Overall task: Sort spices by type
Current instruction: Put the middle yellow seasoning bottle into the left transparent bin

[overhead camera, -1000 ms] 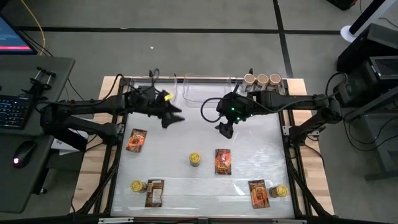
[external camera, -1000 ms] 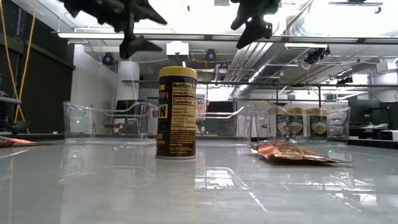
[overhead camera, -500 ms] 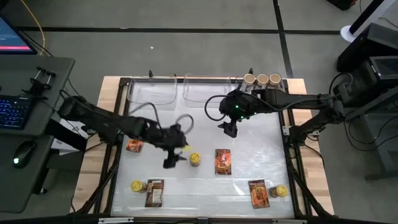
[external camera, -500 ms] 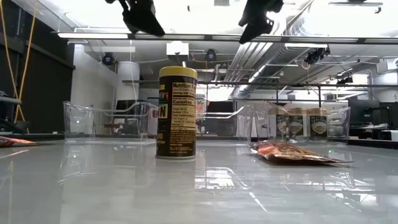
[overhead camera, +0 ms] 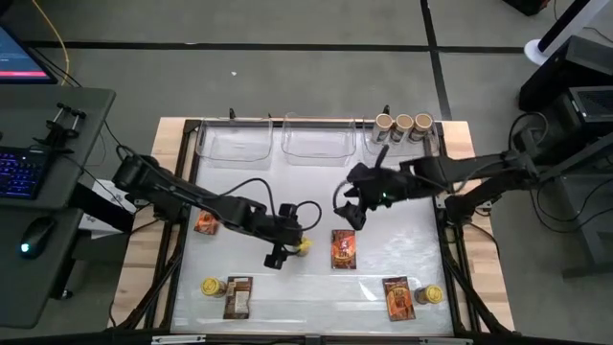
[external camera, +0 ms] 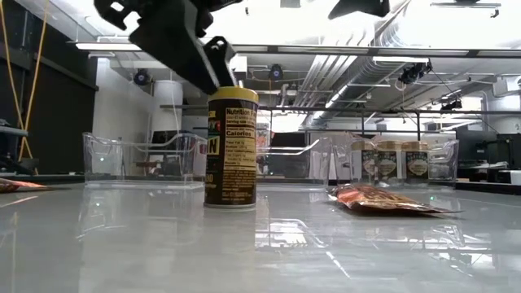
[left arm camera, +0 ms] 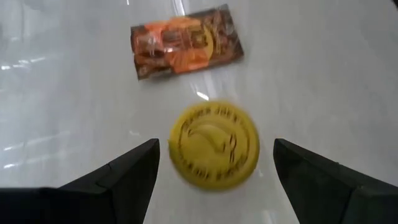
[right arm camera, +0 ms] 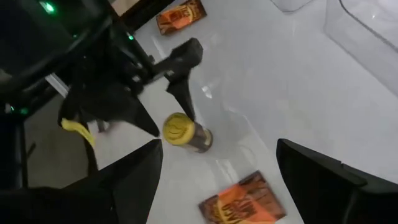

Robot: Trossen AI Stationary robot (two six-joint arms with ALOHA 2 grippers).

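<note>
Left wrist view looks straight down on a yellow-lidded jar (left arm camera: 214, 154) standing upright on the white table (left arm camera: 323, 74), its round embossed lid lying between the left gripper's (left arm camera: 214, 177) two dark fingers (left arm camera: 121, 177), which stand wide apart on either side of it without touching it. In the high view this jar (overhead camera: 301, 246) sits near the table's middle, with the left gripper (overhead camera: 285, 251) directly over it and a red-orange printed packet (overhead camera: 343, 248) lying flat just beside it. The low view shows the jar (external camera: 232, 148) as a dark brown cylinder with a yellow cap and a yellow printed label, the left gripper hanging just above its lid. The right gripper (overhead camera: 351, 209) hovers over the table behind the packet, its fingers spread and holding nothing; its wrist view looks down on the same jar (right arm camera: 185, 132) and packet (right arm camera: 241, 200). Two more yellow-lidded jars (overhead camera: 213, 286) stand near the front edge, one at each end, each beside a packet, and another packet (overhead camera: 210, 217) lies at the left side. Three tan-lidded jars (overhead camera: 403, 124) stand in a row at the far right corner, next to two clear bins (overhead camera: 316, 144).
</note>
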